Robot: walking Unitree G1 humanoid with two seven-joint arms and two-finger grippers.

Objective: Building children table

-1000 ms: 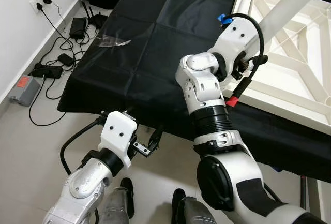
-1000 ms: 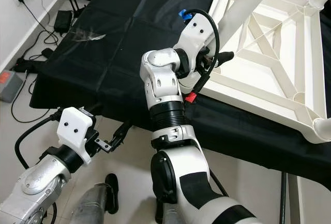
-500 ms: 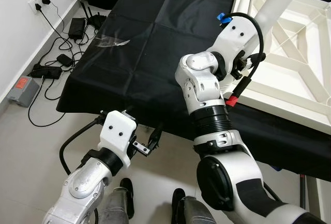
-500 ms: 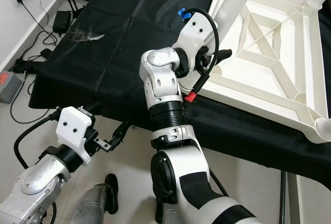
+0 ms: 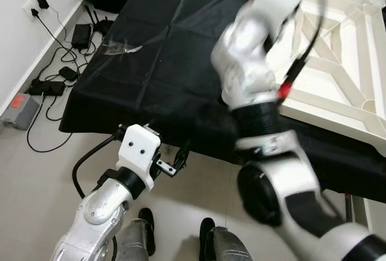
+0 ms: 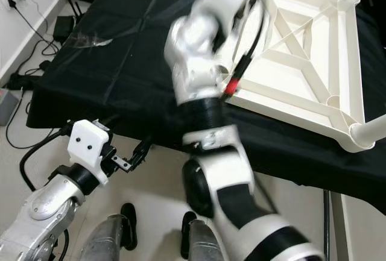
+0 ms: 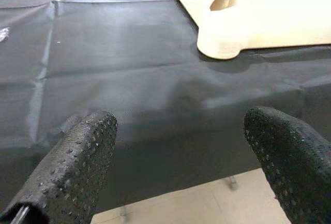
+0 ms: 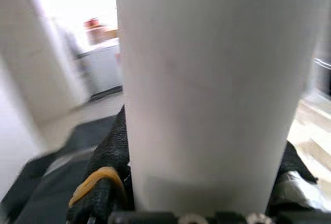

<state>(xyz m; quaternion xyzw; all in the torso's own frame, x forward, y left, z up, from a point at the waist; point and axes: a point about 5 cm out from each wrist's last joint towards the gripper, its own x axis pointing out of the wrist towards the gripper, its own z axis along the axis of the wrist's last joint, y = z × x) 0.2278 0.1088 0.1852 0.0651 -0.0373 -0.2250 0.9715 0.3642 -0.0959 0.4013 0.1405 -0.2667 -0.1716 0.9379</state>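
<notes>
Left eye view: the white tabletop (image 5: 338,86) is lying upside down on the black cloth (image 5: 175,50), ribs facing up; the right arm (image 5: 253,74) is reaching up over the tabletop's near corner, badly blurred, w/ a red tag hanging beside the tabletop's edge; the left gripper (image 5: 178,160) is hovering low, just below the cloth's near hem, well apart from the tabletop; cables and a black adapter (image 5: 80,34) are lying on the floor by the wall, away from the cloth's far side; a grey box (image 5: 19,109) is sitting nearer along that wall.

Right eye view: same scene; the tabletop's corner socket (image 6: 362,134) is sticking out toward the cloth's near edge; a bit of clear plastic wrap (image 6: 90,41) is lying on the cloth, far from the tabletop.

Left wrist view: two dotted black fingers (image 7: 72,167) are standing wide apart w/ nothing between them; beyond them the cloth, and the tabletop's rounded corner w/ a hole in it resting on the cloth.

Right wrist view: a thick white table leg (image 8: 207,94) is standing upright close to the lens; the right gripper (image 8: 196,182) is clamping it, black fingers (image 8: 111,151) pressing against both sides of the leg; background too blurred to read.
</notes>
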